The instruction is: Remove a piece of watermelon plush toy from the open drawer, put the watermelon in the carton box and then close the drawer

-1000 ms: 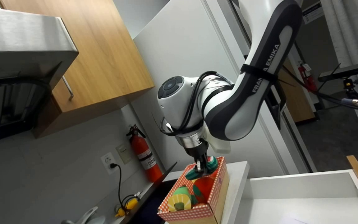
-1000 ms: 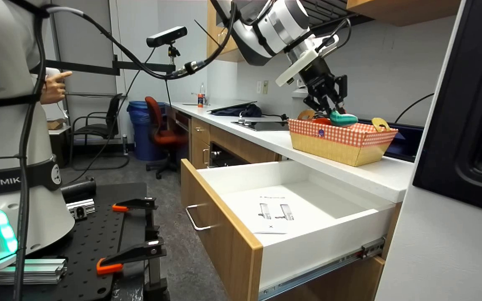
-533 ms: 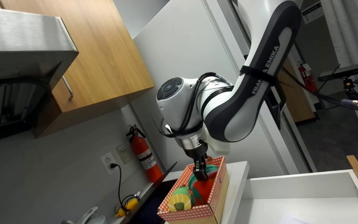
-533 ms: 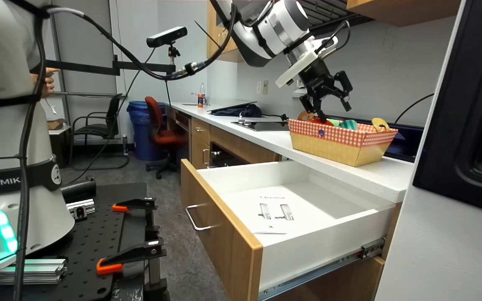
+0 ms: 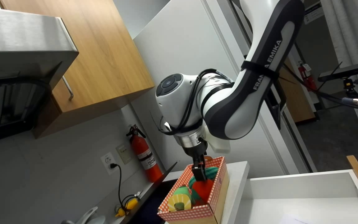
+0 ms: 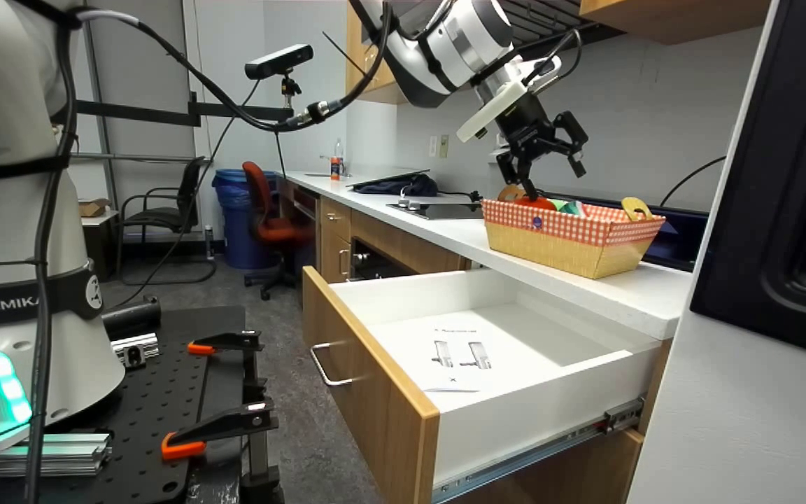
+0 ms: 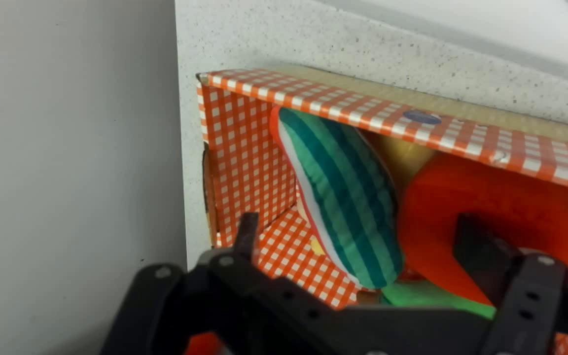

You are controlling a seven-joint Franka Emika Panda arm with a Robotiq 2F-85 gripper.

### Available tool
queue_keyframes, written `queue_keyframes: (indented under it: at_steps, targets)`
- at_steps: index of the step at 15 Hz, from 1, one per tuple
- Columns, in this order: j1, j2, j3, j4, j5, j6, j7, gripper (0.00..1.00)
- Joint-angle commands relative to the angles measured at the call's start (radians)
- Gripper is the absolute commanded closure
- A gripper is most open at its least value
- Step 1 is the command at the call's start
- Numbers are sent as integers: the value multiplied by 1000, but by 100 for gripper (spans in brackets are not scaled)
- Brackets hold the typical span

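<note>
Clearly, my claw (image 6: pixel 554 179) stands spread wide above the carton box (image 6: pixel 550 248), gripping nothing, its two fingers (image 7: pixel 483 261) well apart. In the wrist view the one at right overlaps the red toy (image 7: pixel 442 207); whether it touches, I cannot tell. Left of that toy lies the watermelon (image 7: pixel 338 197), inside the box, striped green rind facing my wrist. I count one watermelon, one red toy and one box on the counter (image 6: pixel 627 297); the other toys (image 5: pixel 179 201) overlap too much to number. In an exterior view one drawer (image 6: pixel 543 413) stands open, lower and left of the box, one printed sheet (image 6: pixel 459 371) lying in it. At left are two orange-tipped clamps (image 6: pixel 221 425); far off, one red chair (image 6: pixel 280 227) and one black chair (image 6: pixel 158 222).
</note>
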Motion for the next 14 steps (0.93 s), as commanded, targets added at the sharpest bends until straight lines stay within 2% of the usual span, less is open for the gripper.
queue_keyframes:
  at_steps: [1,14]
  targets:
    - [14,-85,-5,-81,19,2,10,0]
    - [-6,-330,27,-377,171,-21,13,0]
